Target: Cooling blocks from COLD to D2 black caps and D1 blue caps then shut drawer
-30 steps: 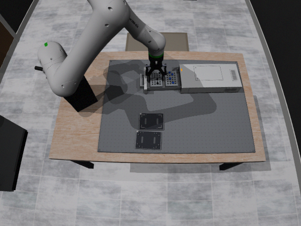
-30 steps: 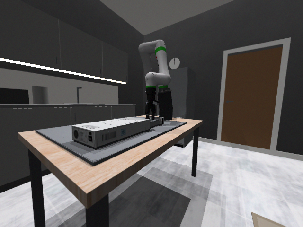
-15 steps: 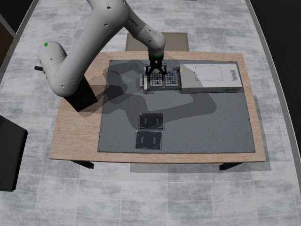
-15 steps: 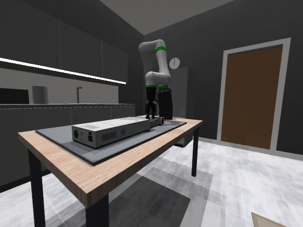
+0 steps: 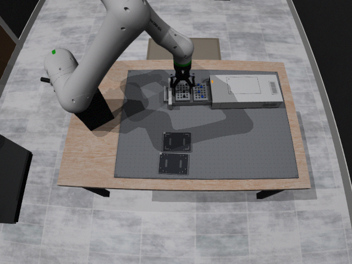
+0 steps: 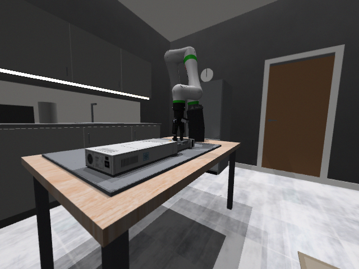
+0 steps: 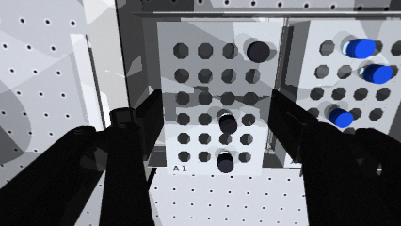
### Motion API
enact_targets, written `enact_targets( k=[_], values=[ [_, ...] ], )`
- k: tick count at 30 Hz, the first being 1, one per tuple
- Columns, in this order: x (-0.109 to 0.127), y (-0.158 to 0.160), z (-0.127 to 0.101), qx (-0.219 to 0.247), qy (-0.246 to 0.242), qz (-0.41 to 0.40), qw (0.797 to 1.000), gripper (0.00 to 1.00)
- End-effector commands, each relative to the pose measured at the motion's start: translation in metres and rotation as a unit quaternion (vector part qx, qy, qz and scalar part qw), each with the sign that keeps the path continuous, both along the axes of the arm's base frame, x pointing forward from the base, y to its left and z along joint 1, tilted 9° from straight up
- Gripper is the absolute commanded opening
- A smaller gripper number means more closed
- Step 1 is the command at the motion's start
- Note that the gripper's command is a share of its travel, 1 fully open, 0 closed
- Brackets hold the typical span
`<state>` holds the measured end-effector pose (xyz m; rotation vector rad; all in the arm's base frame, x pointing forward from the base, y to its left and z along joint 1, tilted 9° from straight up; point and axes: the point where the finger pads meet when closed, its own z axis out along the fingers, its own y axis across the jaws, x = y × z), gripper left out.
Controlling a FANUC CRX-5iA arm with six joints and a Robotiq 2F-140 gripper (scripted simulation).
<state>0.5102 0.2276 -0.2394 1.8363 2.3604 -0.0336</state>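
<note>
The cooler COLD (image 5: 246, 91) is a white box at the back of the grey deck, its drawer (image 5: 190, 95) pulled out to the left and its orange lamp (image 5: 212, 81) lit. Two white cooling blocks sit in the drawer. The black-capped block (image 7: 216, 96) is the outer one; the blue-capped block (image 7: 350, 80) lies between it and the cooler. My gripper (image 7: 215, 104) is shut on the black-capped block, one finger on each long side, and the block still rests in the drawer. Three black-capped tubes stand in its bores. The gripper also shows in the top view (image 5: 182, 85).
Two dark deck slots lie toward the deck's front: D1 (image 5: 176, 142) and D2 (image 5: 173, 164) beyond it. The robot's black base (image 5: 95, 109) stands on the table's left. The drawer's front handle (image 5: 169, 99) sticks out left of the blocks.
</note>
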Motion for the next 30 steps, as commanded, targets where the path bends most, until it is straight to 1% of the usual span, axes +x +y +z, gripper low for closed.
enact_targets(
  k=[1, 30],
  values=[
    [0.000, 0.001, 0.004, 0.001, -0.001, 0.000, 1.000, 0.10],
    [-0.003, 0.005, 0.037, 0.001, -0.001, 0.000, 1.000, 0.10]
  ],
)
